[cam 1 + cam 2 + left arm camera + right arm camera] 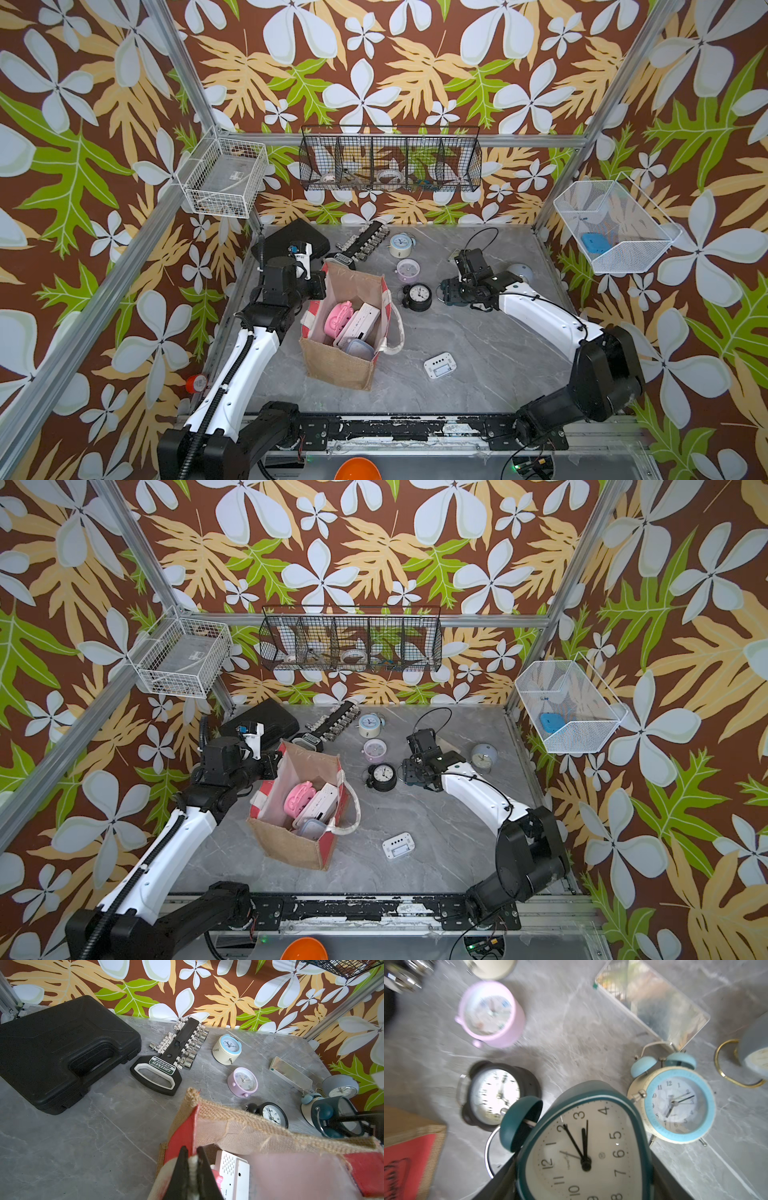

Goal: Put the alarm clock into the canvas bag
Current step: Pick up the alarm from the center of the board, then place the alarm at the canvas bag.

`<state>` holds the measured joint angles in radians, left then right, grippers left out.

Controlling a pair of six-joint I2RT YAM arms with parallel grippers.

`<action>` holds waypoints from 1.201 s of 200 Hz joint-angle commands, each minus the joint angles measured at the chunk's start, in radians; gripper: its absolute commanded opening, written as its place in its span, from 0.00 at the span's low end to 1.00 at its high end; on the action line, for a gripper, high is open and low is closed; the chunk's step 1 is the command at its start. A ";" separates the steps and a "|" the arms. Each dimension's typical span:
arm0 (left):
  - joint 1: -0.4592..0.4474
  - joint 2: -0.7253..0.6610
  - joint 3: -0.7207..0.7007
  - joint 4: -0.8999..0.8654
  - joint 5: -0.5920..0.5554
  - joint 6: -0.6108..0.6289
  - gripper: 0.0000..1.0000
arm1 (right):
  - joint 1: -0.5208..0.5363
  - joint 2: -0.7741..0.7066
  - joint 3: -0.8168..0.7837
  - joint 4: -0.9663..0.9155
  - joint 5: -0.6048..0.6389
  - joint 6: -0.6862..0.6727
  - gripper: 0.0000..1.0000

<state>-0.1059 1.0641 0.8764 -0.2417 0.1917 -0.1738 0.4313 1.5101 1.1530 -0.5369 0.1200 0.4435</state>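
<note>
My left fingers pinched the rim of the canvas bag; my right fingers clamped the teal alarm clock by its sides.

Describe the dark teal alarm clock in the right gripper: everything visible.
The dark teal alarm clock has a rounded, triangle-like body, a cream dial with black numerals and hands, a teal bell and a thin silver wire handle. Material looks like painted metal or plastic. Dial toward the wrist camera, it is clamped at its sides by the right gripper, close to the black alarm clock, apart from the canvas bag. Whether it clears the table is unclear.
</note>
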 commanded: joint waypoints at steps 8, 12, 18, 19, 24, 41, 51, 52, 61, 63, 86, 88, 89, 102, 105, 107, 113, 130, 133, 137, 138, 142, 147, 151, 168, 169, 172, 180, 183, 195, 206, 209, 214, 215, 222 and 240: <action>0.002 0.002 0.009 0.011 -0.001 0.006 0.00 | 0.008 -0.064 0.062 -0.052 -0.053 -0.013 0.63; 0.002 0.001 0.009 0.010 -0.001 0.005 0.00 | 0.012 -0.072 0.074 -0.058 -0.054 -0.014 0.63; 0.002 0.001 0.009 0.010 -0.001 0.005 0.00 | 0.020 -0.083 0.092 -0.070 -0.054 -0.015 0.62; 0.002 0.001 0.009 0.011 -0.001 0.005 0.00 | 0.021 -0.085 0.095 -0.072 -0.055 -0.015 0.63; 0.002 0.001 0.009 0.011 -0.001 0.006 0.00 | 0.031 -0.094 0.112 -0.081 -0.053 -0.017 0.62; 0.002 0.001 0.009 0.011 0.000 0.006 0.00 | 0.064 -0.112 0.175 -0.113 -0.056 -0.020 0.63; 0.002 0.000 0.010 0.011 0.000 0.005 0.00 | 0.081 -0.119 0.211 -0.125 -0.081 -0.020 0.63; 0.002 0.000 0.010 0.011 0.000 0.005 0.00 | 0.084 -0.119 0.214 -0.125 -0.084 -0.020 0.62; 0.002 0.000 0.010 0.010 0.000 0.006 0.00 | 0.103 -0.121 0.242 -0.129 -0.105 -0.018 0.62; 0.002 0.000 0.010 0.011 0.000 0.007 0.00 | 0.108 -0.122 0.249 -0.131 -0.108 -0.017 0.62; 0.002 0.000 0.010 0.010 -0.001 0.006 0.00 | 0.173 -0.113 0.335 -0.148 -0.125 -0.012 0.62; 0.002 -0.001 0.010 0.010 0.000 0.005 0.00 | 0.179 -0.111 0.343 -0.149 -0.126 -0.012 0.62; 0.002 -0.001 0.009 0.010 0.000 0.005 0.00 | 0.182 -0.110 0.347 -0.150 -0.126 -0.012 0.62; 0.002 -0.001 0.010 0.011 0.000 0.006 0.00 | 0.225 -0.096 0.396 -0.160 -0.128 -0.012 0.62; 0.002 -0.001 0.009 0.010 0.000 0.006 0.00 | 0.233 -0.091 0.406 -0.161 -0.127 -0.012 0.62; 0.002 0.000 0.009 0.010 0.000 0.006 0.00 | 0.240 -0.088 0.414 -0.163 -0.127 -0.012 0.62; 0.002 0.000 0.009 0.010 -0.001 0.005 0.00 | 0.259 -0.079 0.434 -0.166 -0.129 -0.014 0.62; 0.001 0.000 0.009 0.010 -0.001 0.005 0.00 | 0.317 -0.044 0.496 -0.176 -0.132 -0.025 0.61; 0.001 0.000 0.009 0.010 -0.001 0.005 0.00 | 0.327 -0.036 0.505 -0.177 -0.131 -0.028 0.61; 0.002 0.000 0.009 0.010 -0.002 0.006 0.00 | 0.339 -0.027 0.520 -0.180 -0.131 -0.031 0.61; 0.002 0.000 0.009 0.010 -0.002 0.005 0.00 | 0.344 -0.024 0.524 -0.181 -0.132 -0.033 0.62; 0.001 0.000 0.009 0.010 -0.001 0.006 0.00 | 0.357 -0.012 0.539 -0.186 -0.136 -0.036 0.61; 0.002 0.000 0.009 0.011 -0.001 0.006 0.00 | 0.374 0.004 0.559 -0.189 -0.136 -0.041 0.61; 0.001 0.000 0.009 0.011 -0.001 0.006 0.00 | 0.388 0.016 0.573 -0.193 -0.137 -0.043 0.61; 0.002 0.000 0.009 0.010 -0.003 0.005 0.00 | 0.443 0.070 0.635 -0.212 -0.135 -0.055 0.61; 0.002 0.000 0.009 0.010 -0.003 0.005 0.00 | 0.446 0.074 0.638 -0.213 -0.134 -0.056 0.61; 0.002 0.000 0.009 0.010 -0.003 0.005 0.00 | 0.456 0.084 0.648 -0.216 -0.133 -0.058 0.61; 0.002 0.002 0.009 0.011 -0.003 0.006 0.00 | 0.482 0.109 0.674 -0.221 -0.133 -0.062 0.61; 0.002 0.002 0.009 0.010 -0.004 0.006 0.00 | 0.490 0.118 0.683 -0.222 -0.134 -0.063 0.61; 0.002 0.003 0.009 0.010 -0.003 0.005 0.00 | 0.520 0.156 0.715 -0.225 -0.139 -0.070 0.61; 0.002 0.004 0.009 0.010 -0.003 0.006 0.00 | 0.544 0.195 0.748 -0.236 -0.144 -0.078 0.61; 0.002 0.004 0.009 0.010 -0.003 0.005 0.00 | 0.550 0.206 0.757 -0.241 -0.145 -0.078 0.61; 0.002 0.004 0.009 0.010 -0.003 0.005 0.00 | 0.559 0.224 0.772 -0.244 -0.147 -0.080 0.61; 0.002 0.004 0.009 0.010 -0.003 0.005 0.00 | 0.561 0.227 0.774 -0.246 -0.147 -0.080 0.61; 0.002 0.004 0.009 0.011 -0.003 0.005 0.00 | 0.575 0.252 0.791 -0.252 -0.149 -0.081 0.61; 0.002 0.004 0.009 0.010 -0.005 0.006 0.00 | 0.598 0.310 0.819 -0.267 -0.148 -0.083 0.61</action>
<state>-0.1059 1.0660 0.8764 -0.2413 0.1917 -0.1738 1.0039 1.7679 1.9385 -0.7887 -0.0257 0.3756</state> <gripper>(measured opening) 0.091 0.700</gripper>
